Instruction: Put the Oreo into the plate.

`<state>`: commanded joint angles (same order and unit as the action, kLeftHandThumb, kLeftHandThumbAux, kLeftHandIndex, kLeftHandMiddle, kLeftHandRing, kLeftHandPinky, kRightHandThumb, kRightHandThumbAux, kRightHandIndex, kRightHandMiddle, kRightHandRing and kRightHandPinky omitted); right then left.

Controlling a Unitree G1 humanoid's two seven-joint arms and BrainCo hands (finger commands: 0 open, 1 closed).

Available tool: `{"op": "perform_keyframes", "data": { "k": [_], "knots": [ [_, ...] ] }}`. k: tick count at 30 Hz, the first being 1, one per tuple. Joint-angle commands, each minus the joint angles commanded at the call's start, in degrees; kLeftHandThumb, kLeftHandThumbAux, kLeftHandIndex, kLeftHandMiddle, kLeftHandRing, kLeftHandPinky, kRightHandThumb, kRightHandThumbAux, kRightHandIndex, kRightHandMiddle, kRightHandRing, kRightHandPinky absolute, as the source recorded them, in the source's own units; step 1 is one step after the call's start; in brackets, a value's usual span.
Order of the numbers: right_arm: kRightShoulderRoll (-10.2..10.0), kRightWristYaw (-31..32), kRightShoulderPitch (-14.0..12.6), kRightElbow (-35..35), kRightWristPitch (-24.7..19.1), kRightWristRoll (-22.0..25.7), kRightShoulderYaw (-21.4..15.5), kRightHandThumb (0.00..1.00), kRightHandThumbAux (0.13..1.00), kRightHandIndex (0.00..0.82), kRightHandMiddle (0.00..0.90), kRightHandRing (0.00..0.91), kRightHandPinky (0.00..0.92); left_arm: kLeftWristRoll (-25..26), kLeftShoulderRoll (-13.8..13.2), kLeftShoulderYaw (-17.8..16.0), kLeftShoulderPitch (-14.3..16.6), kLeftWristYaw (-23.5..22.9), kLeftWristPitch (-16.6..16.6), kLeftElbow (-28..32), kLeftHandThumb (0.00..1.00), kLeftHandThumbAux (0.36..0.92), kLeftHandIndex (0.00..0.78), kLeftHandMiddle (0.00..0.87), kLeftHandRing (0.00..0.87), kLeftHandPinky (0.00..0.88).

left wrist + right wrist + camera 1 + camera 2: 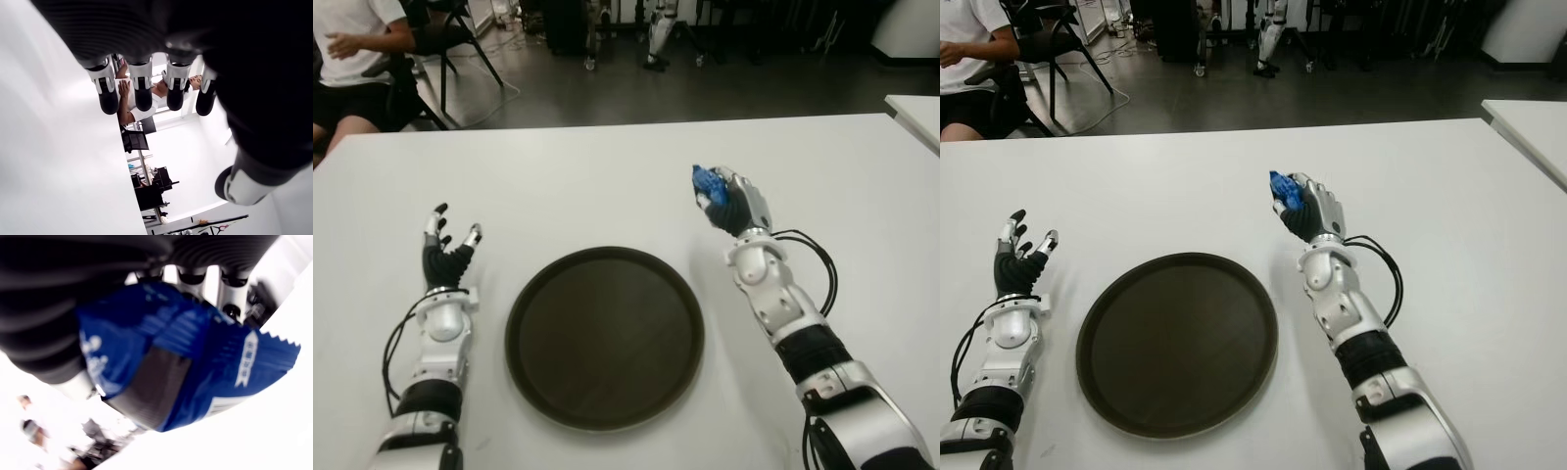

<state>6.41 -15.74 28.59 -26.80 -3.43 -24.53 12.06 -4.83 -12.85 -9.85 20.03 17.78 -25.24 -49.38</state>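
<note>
Nearest, the dark round plate sits bare on the white table, between my two arms. Left hand shows beside its left edge, fingers spread, holding nothing. Farther out, right hand is curled around the blue Oreo packet, beyond the plate's right rim. Step: carry. Next, I judge: swing inward over the plate, then release.

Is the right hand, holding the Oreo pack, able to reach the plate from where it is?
Probably yes. The right hand grips the Oreo pack just beyond the plate's far right edge, with only bare table between.
</note>
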Motion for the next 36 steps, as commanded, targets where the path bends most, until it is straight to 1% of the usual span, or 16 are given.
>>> {"op": "perform_keyframes", "data": {
  "k": [4, 10, 17, 21, 25, 29, 36],
  "knots": [
    [-0.16, 1.15, 0.1, 1.0, 0.57, 1.18, -0.75, 0.707, 0.72, 0.44, 0.806, 0.803, 0.801, -0.22, -0.02, 0.02, 0.12, 0.39, -0.16, -0.56, 0.0, 0.635, 0.046, 0.026, 0.001, 0.007],
    [-0.33, 2.58, 1.46, 1.98, 0.47, 2.19, -1.43, 0.705, 0.721, 0.44, 0.8, 0.801, 0.794, 0.9, 0.58, -0.65, 0.0, -0.39, 0.04, -0.04, 0.016, 0.676, 0.026, 0.021, 0.001, 0.019],
    [-0.84, 2.77, 2.22, 2.16, 0.75, 2.08, -1.47, 0.705, 0.721, 0.44, 0.795, 0.796, 0.79, 1.07, 0.66, -0.42, -0.16, -0.34, 0.48, 0.32, 0.02, 0.663, 0.031, 0.015, 0.0, 0.003],
    [-1.5, 2.68, 2.9, 1.56, 1.86, 2.28, -1.33, 0.705, 0.721, 0.44, 0.793, 0.793, 0.79, 0.92, 0.59, -0.29, -0.18, -0.25, 0.82, 0.37, 0.033, 0.669, 0.025, 0.015, 0.0, 0.017],
    [-1.91, 2.91, 3.28, 1.22, 2.81, 2.56, -1.34, 0.706, 0.721, 0.44, 0.794, 0.792, 0.787, 0.89, 0.69, -0.15, -0.19, -0.32, 0.99, 0.54, 0.028, 0.673, 0.027, 0.01, 0.0, 0.004],
    [-2.68, 3.26, 3.79, 0.75, 4.61, 2.82, -0.74, 0.706, 0.721, 0.44, 0.796, 0.793, 0.787, 1.48, 0.84, -0.28, -0.32, -1.08, 1.22, 1.03, 0.03, 0.69, 0.021, 0.007, 0.0, 0.002],
    [-3.34, 3.96, 3.88, 0.65, 6.25, 2.93, -0.45, 0.705, 0.721, 0.44, 0.803, 0.796, 0.788, 1.41, 0.8, -0.35, -0.36, -0.84, 1.65, 1.22, 0.029, 0.675, 0.024, 0.012, 0.0, 0.001]
  ]
}}
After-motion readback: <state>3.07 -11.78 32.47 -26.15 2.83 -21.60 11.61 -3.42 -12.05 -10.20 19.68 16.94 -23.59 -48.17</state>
